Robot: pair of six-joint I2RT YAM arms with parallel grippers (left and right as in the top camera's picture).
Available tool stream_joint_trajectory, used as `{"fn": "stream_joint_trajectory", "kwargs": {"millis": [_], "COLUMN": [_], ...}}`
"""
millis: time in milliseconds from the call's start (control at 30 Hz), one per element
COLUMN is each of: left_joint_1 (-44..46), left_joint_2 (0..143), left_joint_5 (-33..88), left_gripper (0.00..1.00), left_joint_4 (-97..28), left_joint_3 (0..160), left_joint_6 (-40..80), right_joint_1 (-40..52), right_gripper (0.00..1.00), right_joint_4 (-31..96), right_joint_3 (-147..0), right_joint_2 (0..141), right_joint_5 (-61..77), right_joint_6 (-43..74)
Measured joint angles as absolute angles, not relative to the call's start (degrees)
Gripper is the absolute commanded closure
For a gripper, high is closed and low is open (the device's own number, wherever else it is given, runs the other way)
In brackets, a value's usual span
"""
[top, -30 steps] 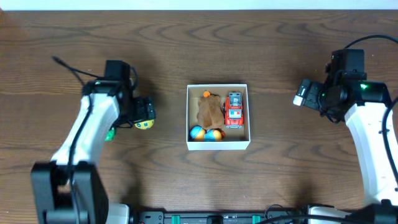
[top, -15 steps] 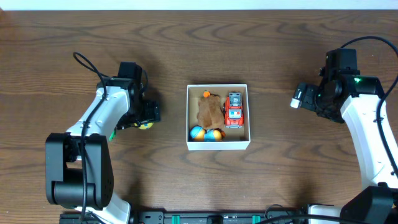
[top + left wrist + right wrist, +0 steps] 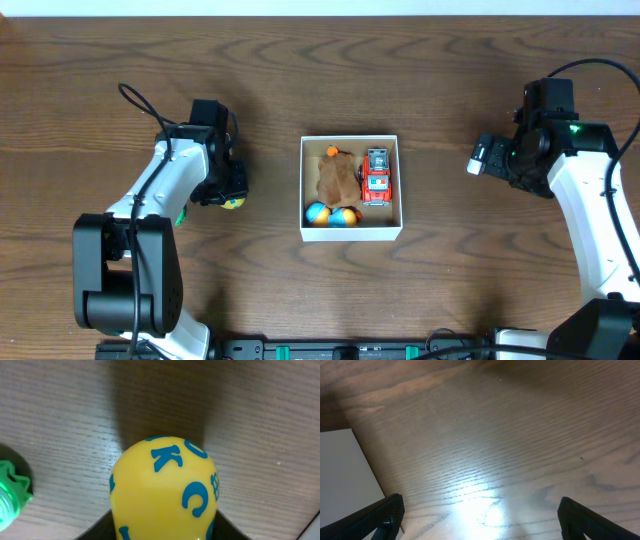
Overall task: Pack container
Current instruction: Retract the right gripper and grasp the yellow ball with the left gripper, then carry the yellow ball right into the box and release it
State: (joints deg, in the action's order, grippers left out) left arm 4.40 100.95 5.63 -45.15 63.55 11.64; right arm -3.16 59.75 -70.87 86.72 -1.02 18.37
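Observation:
The container (image 3: 350, 235), a white square box with low walls, sits mid-table. It holds a brown plush (image 3: 337, 178), a red toy truck (image 3: 377, 175) and two blue-and-orange balls (image 3: 330, 215). Left of it, my left gripper (image 3: 228, 190) points down at the table. Its jaws press both sides of a yellow ball with blue letters (image 3: 162, 490), which rests on the wood. In the overhead view only the edge of the yellow ball (image 3: 232, 203) peeks out. My right gripper (image 3: 482, 515) hangs open over bare wood to the right of the box, its fingers (image 3: 385, 515) wide apart.
A green toy (image 3: 12, 492) lies on the table just beside the yellow ball, and shows as a green spot (image 3: 178, 215) under the left arm. A white corner of the container (image 3: 345, 480) shows at the left of the right wrist view.
My left arm came down over the yellow ball and its jaws narrowed onto it. The right arm shifted slightly and stayed open.

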Motion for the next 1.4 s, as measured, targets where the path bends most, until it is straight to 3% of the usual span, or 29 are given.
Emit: {"fn": "stream_joint_trajectory", "kwargs": {"millis": [133, 233, 433, 700, 967, 1400], "left_joint_1": [4.4, 5.3, 11.9, 29.3, 40.7, 47.7], "left_joint_2": [100.6, 98.8, 89.8, 79.0, 88.6, 106.6], "left_joint_5": [5.6, 5.6, 5.6, 5.7, 5.7, 5.7], "left_gripper": [0.91, 0.94, 0.94, 0.94, 0.94, 0.94], "left_joint_4": [-46.5, -49.7, -53.1, -48.5, -44.1, -43.3], "left_joint_3": [63.6, 64.8, 73.1, 77.2, 77.2, 77.2], "left_joint_6": [12.1, 11.9, 11.9, 11.9, 11.9, 11.9], "right_joint_1": [-3.2, -3.2, -3.2, -3.2, -3.2, -3.2], "right_gripper": [0.01, 0.01, 0.01, 0.01, 0.01, 0.01], "right_joint_4": [59.8, 59.8, 59.8, 59.8, 60.1, 60.2], "right_joint_3": [-70.9, -70.9, -70.9, -70.9, -70.9, -70.9], "right_joint_2": [86.7, 86.7, 86.7, 86.7, 86.7, 86.7], "right_joint_5": [-1.0, -1.0, -1.0, -1.0, -1.0, -1.0], "right_joint_6": [18.4, 18.4, 18.4, 18.4, 18.4, 18.4]}}
